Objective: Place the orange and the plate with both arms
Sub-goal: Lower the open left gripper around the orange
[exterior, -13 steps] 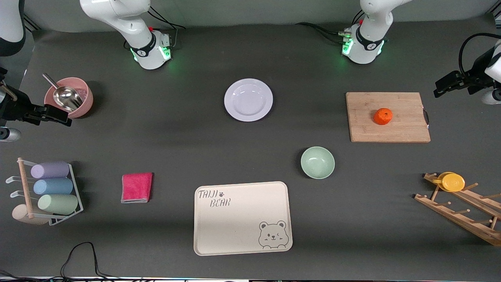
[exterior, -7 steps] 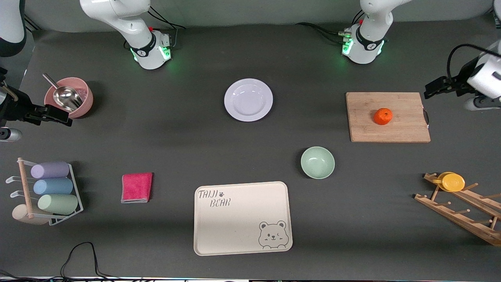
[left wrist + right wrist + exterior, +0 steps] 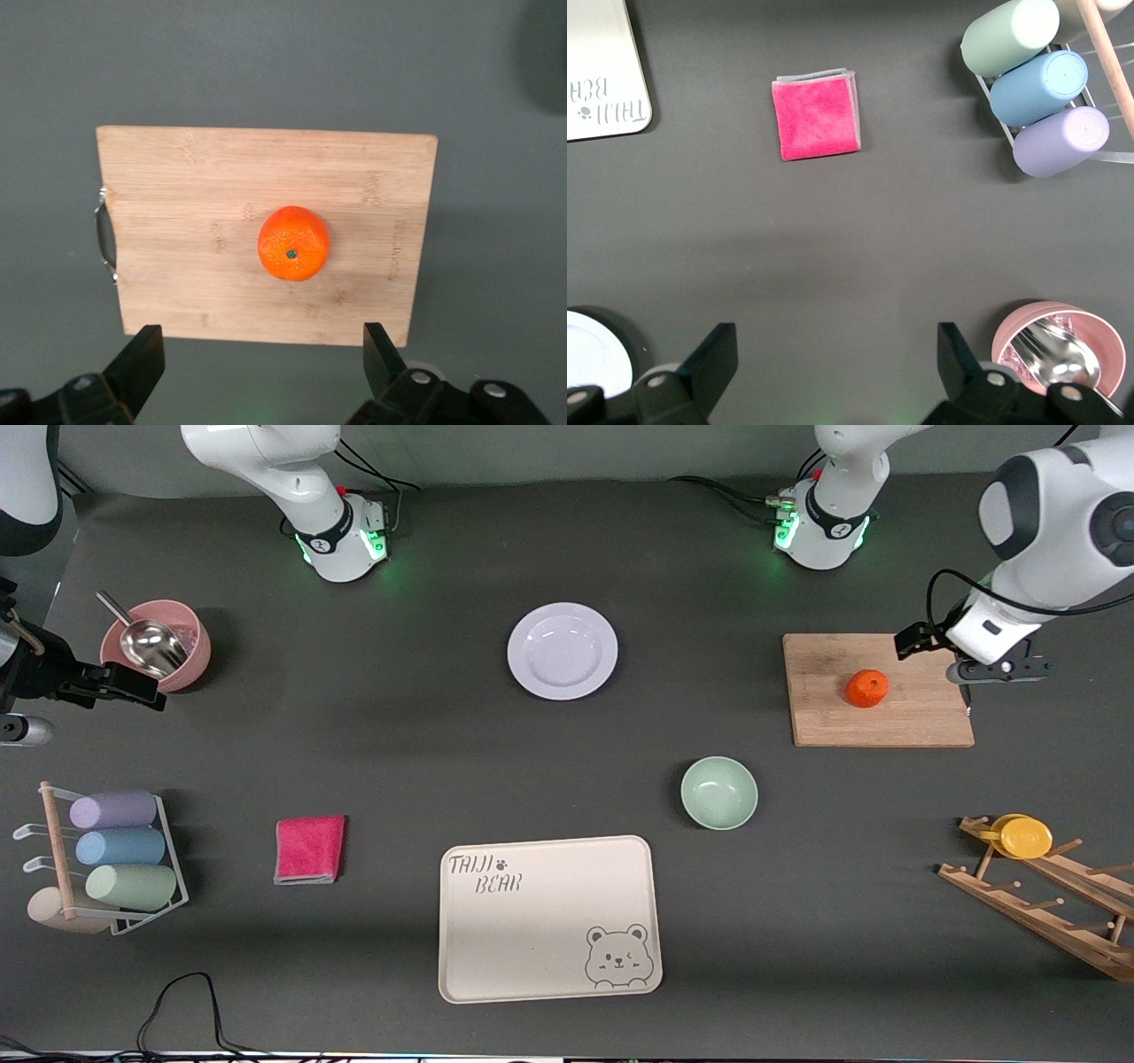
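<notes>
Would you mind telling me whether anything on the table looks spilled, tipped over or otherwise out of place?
Nothing stands out. The orange sits intact on the cutting board, the plate lies flat and empty, and the green bowl and bear tray rest level.

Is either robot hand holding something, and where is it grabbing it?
Nothing is held. The left gripper hangs open above the cutting board, where the orange sits untouched. The right gripper waits open and empty too.
</notes>
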`<state>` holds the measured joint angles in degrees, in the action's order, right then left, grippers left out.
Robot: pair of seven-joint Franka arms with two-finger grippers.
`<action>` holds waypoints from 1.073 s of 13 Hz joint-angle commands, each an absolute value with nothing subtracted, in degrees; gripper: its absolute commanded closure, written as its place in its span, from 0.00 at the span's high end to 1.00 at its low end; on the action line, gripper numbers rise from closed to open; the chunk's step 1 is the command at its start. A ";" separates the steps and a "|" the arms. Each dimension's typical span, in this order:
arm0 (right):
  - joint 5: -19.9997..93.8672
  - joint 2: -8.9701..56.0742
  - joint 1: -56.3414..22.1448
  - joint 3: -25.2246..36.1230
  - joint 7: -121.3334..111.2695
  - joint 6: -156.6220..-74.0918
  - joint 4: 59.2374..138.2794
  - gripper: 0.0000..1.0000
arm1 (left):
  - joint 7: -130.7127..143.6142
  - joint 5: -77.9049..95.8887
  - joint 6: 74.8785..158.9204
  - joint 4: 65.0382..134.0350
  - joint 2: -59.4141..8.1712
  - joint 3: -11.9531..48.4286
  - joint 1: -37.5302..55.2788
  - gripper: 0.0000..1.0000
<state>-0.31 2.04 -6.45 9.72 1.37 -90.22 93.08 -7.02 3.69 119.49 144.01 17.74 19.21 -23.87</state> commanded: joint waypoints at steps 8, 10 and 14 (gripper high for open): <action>-1.50 1.05 -6.59 9.58 2.29 -91.58 94.66 1.00 | -14.59 6.24 142.97 158.81 13.55 18.98 -22.06 1.00; -1.49 1.05 -6.59 9.58 2.29 -91.67 94.66 1.00 | -14.59 6.24 146.50 159.60 11.00 19.07 -21.97 1.00; -1.32 -0.17 -6.68 9.58 2.29 -93.42 96.84 1.00 | -14.68 6.24 150.63 160.84 8.45 19.07 -20.92 1.00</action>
